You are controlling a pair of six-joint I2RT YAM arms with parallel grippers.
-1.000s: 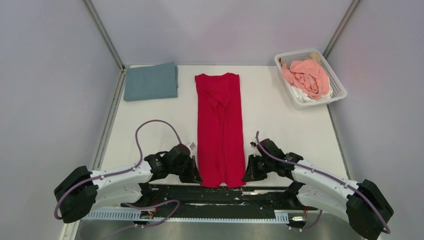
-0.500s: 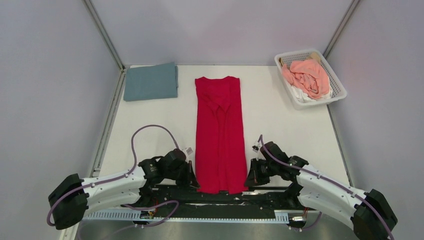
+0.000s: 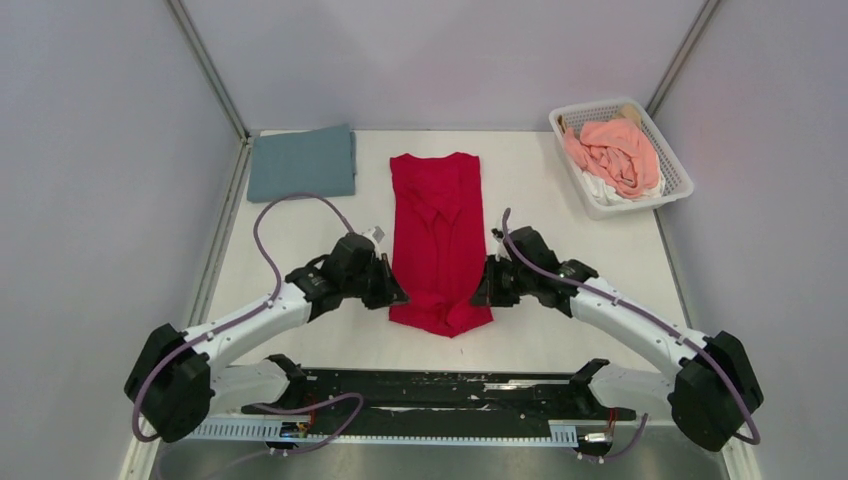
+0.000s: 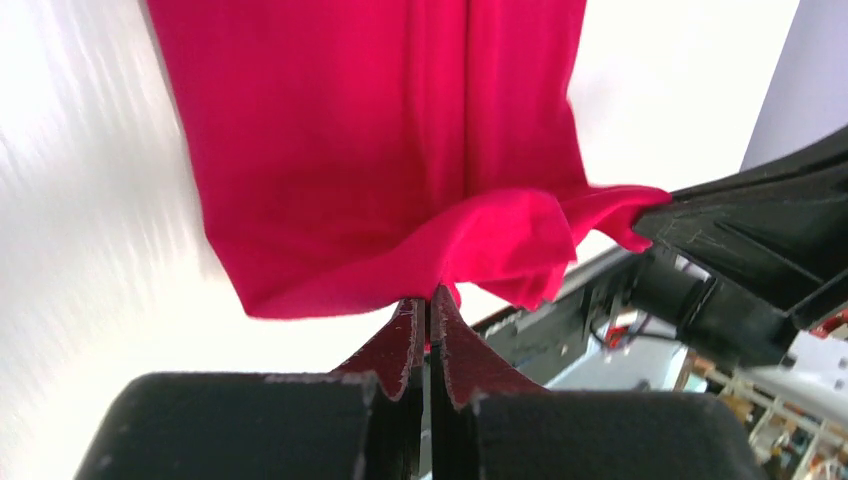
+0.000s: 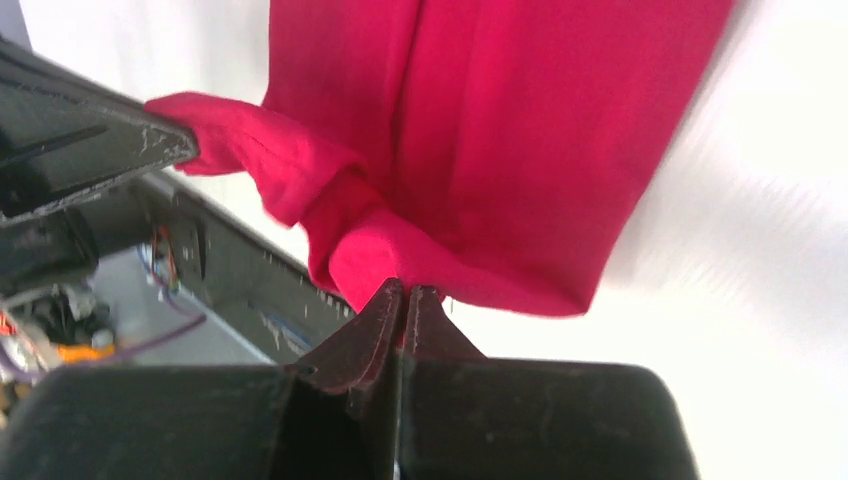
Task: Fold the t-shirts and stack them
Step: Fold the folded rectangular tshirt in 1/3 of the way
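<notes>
Red cloth is clamped in both sets of fingers: my left gripper (image 3: 393,297) and right gripper (image 3: 481,295) each pinch a near hem corner of the red t-shirt (image 3: 437,240). The hem is bunched and sags between them, while the rest lies in a long strip running away from me down the middle of the table (image 3: 560,215). I judge this to be the hem-to-collar fold, so next I should carry both corners evenly toward the collar, lay them flat and let go. Beyond, the folded grey-blue t-shirt (image 3: 302,163) sits far left and the basket (image 3: 640,203) holding the salmon-pink t-shirt (image 3: 615,150) far right, both well apart from that path.
</notes>
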